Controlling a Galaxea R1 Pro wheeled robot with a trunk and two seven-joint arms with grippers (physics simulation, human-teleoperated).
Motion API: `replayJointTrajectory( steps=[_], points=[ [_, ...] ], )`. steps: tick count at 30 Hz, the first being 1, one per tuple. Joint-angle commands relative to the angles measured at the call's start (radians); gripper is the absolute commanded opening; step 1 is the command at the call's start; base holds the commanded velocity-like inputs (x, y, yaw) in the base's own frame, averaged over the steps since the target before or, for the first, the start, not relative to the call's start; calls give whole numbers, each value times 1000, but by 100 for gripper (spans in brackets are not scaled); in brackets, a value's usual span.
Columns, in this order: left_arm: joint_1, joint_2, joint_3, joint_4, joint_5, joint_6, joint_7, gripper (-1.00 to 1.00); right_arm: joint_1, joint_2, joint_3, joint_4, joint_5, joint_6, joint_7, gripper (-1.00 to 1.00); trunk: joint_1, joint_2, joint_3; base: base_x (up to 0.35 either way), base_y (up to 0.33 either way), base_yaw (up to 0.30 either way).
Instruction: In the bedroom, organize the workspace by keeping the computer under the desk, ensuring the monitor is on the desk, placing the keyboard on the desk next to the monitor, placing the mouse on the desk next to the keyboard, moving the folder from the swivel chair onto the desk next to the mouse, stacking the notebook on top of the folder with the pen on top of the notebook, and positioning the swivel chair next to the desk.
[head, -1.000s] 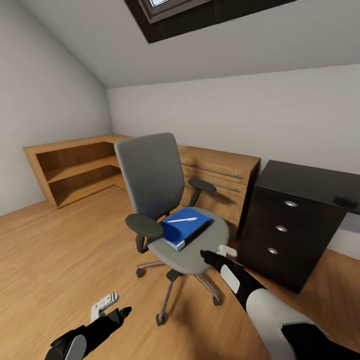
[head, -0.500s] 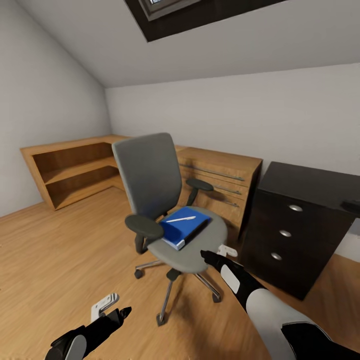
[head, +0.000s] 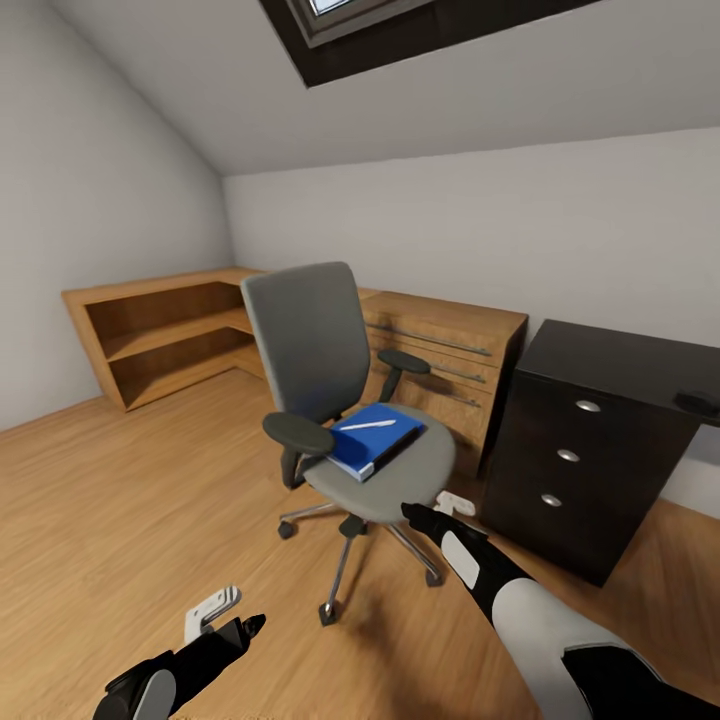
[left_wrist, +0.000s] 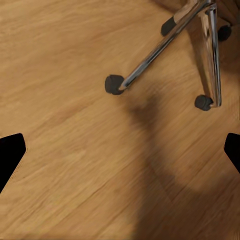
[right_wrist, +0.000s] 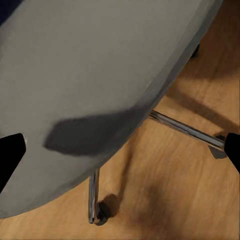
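A: Going left to right, where's everything?

B: Left gripper (head: 212, 612) hangs high over the floor (head: 130, 500), well short of the chair (head: 340, 400). In its wrist view the fingers stand wide apart at the edges with nothing between them, chrome legs and castors beyond

A: And the folder (head: 372, 440)?

B: Flat on the chair seat, ahead of both grippers and below their level. Its long axis runs from the near-left armrest toward the far right, black edge facing the right arm. A white pen (head: 366, 426) lies on top, roughly along that axis. I can't make out the notebook

A: Which arm is nearer?

B: The right. Right gripper (head: 452, 502) sits just beside the seat's front-right rim, forearm stretched forward and slightly up. Its wrist view looks at the seat's grey top, fingers spread wide, empty. I'd judge it must reach forward, left and down to get the folder

A: The desk (head: 640, 365)?

B: Black top and drawers at the right, just past the chair
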Motion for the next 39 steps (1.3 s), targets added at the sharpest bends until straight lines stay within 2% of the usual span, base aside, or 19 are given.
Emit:
replayJointTrajectory(
  steps=[1, 16, 20, 32, 39],
  points=[
    [-1, -1, 1, -1, 10, 5, 8, 100, 1, 0, 12, 1, -14, 5, 1, 100, 0, 0, -2, 0, 0, 226],
    [-1, -1, 1, -1, 10, 5, 7, 100, 1, 0, 12, 0, -14, 4, 3, 100, 0, 0, -13, 4, 0, 232],
    [-1, -1, -4, -1, 9, 5, 5, 100, 1, 0, 12, 0, -13, 4, 5, 100, 0, 0, -16, 243, 0, 230],
    [-1, -1, -5, -1, 11, 5, 5, 100, 1, -1, 10, 1, -13, 5, 4, 100, 0, 0, -16, 316, -19, 23],
    [-1, -1, -6, -1, 10, 5, 7, 100, 1, -2, 10, 1, -13, 4, 3, 100, 0, 0, -16, 114, -64, 0]
  ],
)
